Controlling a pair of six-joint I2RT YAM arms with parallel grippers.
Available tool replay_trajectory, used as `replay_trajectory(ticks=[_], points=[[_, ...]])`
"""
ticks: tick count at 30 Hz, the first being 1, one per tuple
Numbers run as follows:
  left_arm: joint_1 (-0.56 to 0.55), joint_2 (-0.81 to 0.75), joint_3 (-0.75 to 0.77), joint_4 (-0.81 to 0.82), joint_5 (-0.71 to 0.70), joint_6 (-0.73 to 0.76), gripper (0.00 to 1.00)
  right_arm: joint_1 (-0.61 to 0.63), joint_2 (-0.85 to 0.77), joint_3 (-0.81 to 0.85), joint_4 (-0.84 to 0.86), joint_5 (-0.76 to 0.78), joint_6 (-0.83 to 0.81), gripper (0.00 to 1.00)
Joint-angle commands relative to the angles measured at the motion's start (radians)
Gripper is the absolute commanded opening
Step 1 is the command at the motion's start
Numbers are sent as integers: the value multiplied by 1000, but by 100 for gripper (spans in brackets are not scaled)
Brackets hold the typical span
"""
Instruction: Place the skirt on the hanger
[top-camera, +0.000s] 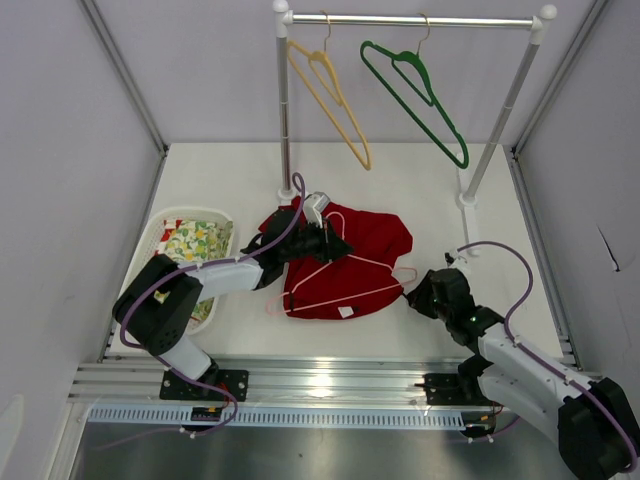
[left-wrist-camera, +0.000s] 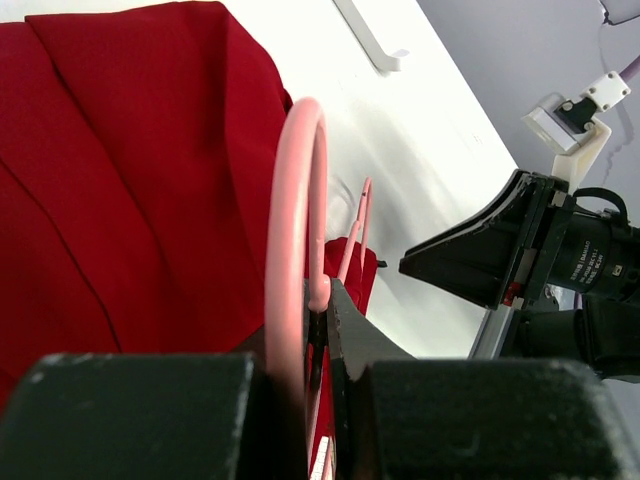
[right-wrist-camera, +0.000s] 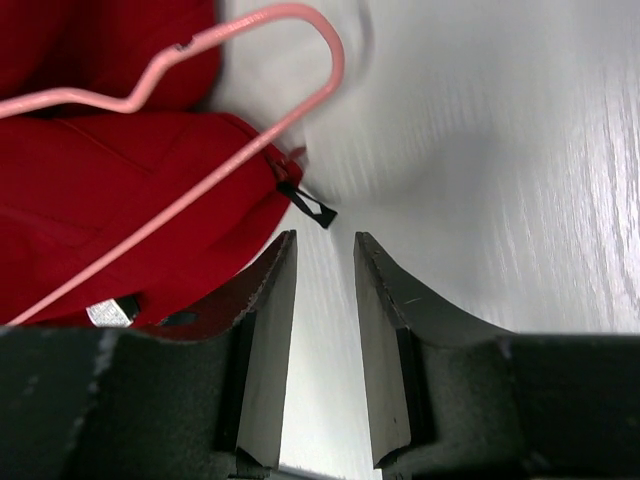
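The red skirt (top-camera: 365, 235) lies spread flat on the table's middle. The pale pink hanger (top-camera: 372, 262) lies across it, with its hook toward the back. My left gripper (top-camera: 320, 240) is shut on the hook; in the left wrist view the hanger's pink loop (left-wrist-camera: 295, 200) sits between the closed fingers, over the skirt (left-wrist-camera: 130, 180). My right gripper (top-camera: 415, 297) is open and empty, low beside the skirt's right edge. In the right wrist view the hanger's curved end (right-wrist-camera: 300, 30) and the skirt's hem (right-wrist-camera: 110, 210) lie just ahead of the open gripper (right-wrist-camera: 325, 250).
A white basket (top-camera: 190, 212) holding yellow-green floral cloth (top-camera: 197, 242) stands at the left. A clothes rack (top-camera: 420, 19) at the back carries a yellow hanger (top-camera: 340, 100) and a dark green hanger (top-camera: 425, 100). Its feet (top-camera: 467, 200) rest behind the skirt.
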Motion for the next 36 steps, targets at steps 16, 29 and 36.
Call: replay_trajectory(ticks=[16, 29, 36], points=[[15, -15, 56, -42, 3, 36, 0, 24, 126, -1, 207, 65, -50, 35], [29, -1, 73, -74, 18, 37, 0, 81, 149, -9, 211, 121, -39, 35], [31, 4, 77, -75, 26, 33, 0, 95, 181, 3, 211, 145, -38, 34]])
